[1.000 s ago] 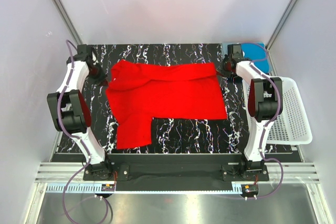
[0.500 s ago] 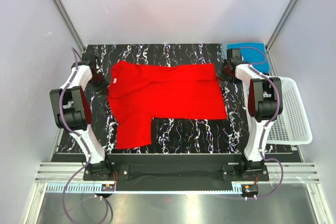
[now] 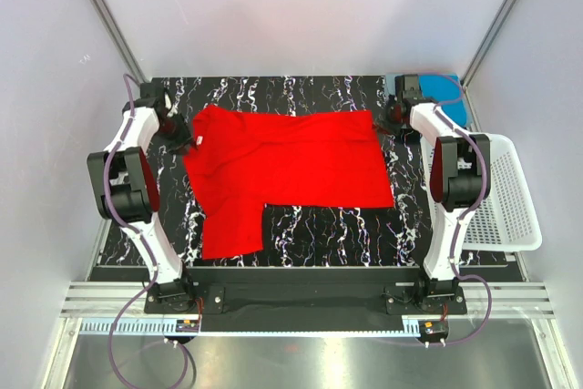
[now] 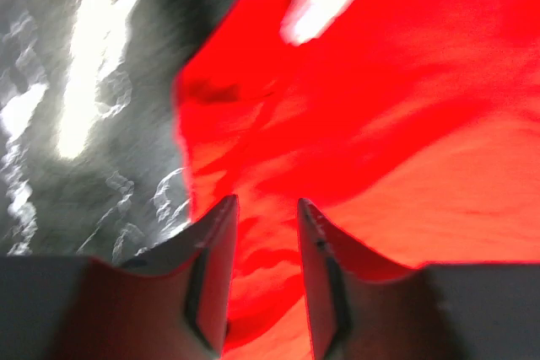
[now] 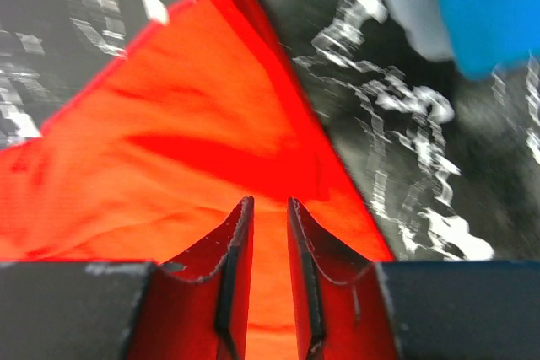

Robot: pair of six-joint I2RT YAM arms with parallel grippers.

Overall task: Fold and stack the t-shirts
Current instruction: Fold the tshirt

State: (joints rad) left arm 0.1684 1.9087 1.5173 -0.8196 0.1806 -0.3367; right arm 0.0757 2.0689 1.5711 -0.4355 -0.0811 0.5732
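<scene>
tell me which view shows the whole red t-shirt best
The top external view: the red t-shirt lies spread flat, nearly its full outline showing. The left wrist view catches only blurred cloth around a white label; the right wrist view, just one corner.

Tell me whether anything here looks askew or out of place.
Only the red shirt: it lies half folded and lopsided, its left part reaching much nearer to the front than the rest. Nothing looks spilled or torn.
</scene>
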